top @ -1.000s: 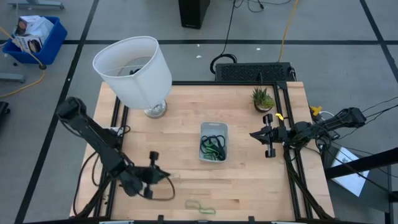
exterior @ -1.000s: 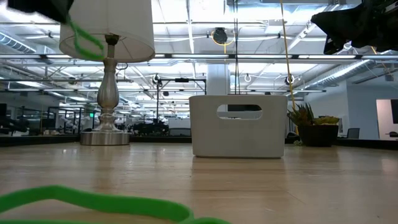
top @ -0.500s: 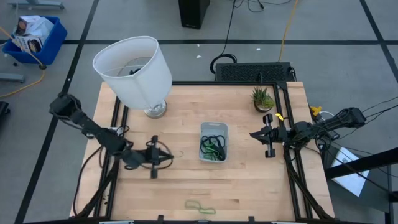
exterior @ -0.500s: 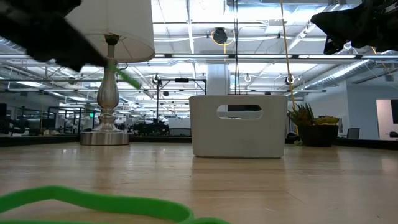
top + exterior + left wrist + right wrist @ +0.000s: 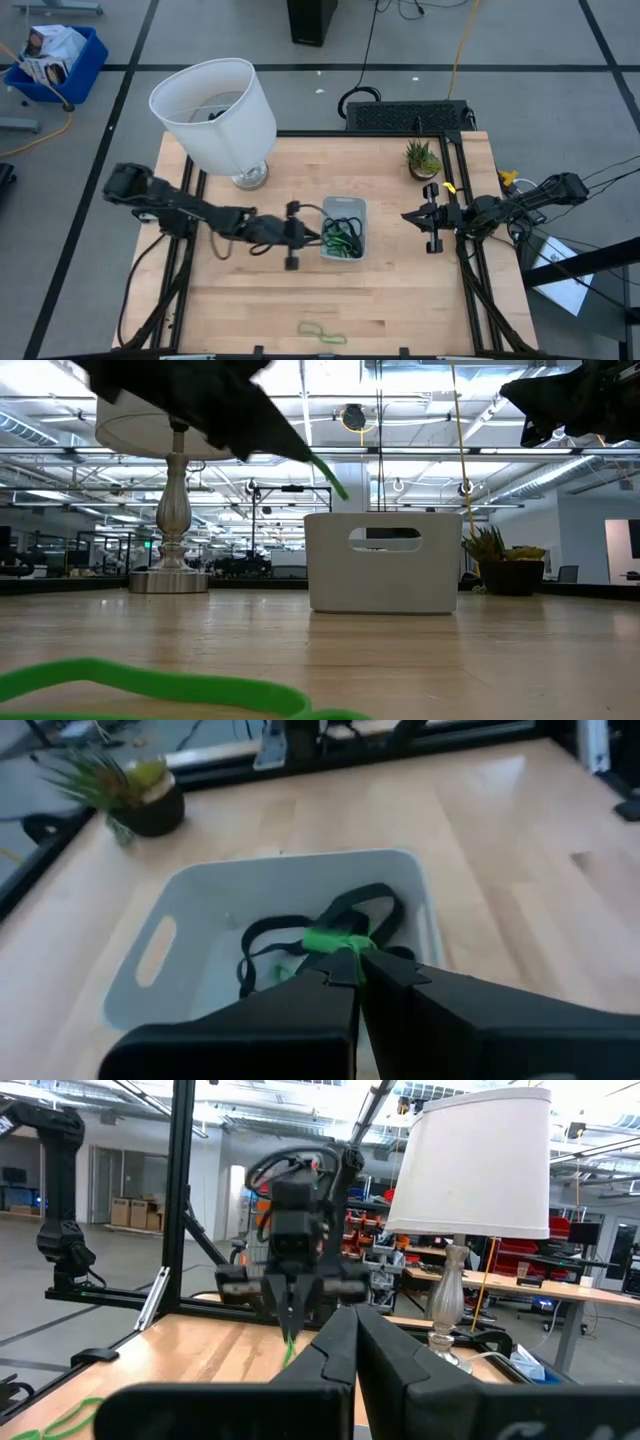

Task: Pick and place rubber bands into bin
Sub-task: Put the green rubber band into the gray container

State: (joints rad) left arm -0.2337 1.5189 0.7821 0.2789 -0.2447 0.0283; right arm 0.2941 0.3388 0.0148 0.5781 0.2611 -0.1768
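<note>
My left gripper (image 5: 315, 236) reaches in from the table's left and stands at the left rim of the bin (image 5: 343, 205), shut on a light green rubber band (image 5: 328, 939). The pale bin (image 5: 200, 910) holds black rubber bands (image 5: 365, 905) and green ones (image 5: 345, 247). In the low view the held band (image 5: 328, 475) hangs above the bin (image 5: 385, 565). Another green rubber band (image 5: 322, 332) lies flat on the table near its front edge. My right gripper (image 5: 408, 216) waits shut at the table's right side, above the wood. My left gripper pinches the green rubber band at one bunched spot (image 5: 340, 944) between its two fingertips. The fingers slant down from the table's left. The rest of the band (image 5: 287, 1348) hangs slack below the fingers, clear of the table and of the bin.
A white-shaded lamp (image 5: 215, 115) stands at the table's far left. A small potted plant (image 5: 422, 160) sits at the far right. Bare wood lies between the bin and the front edge.
My left gripper has swung from the table's near left toward the far edge and then right to the bin's left rim, staying shut on the green rubber band, which has travelled with it clear of the table.
</note>
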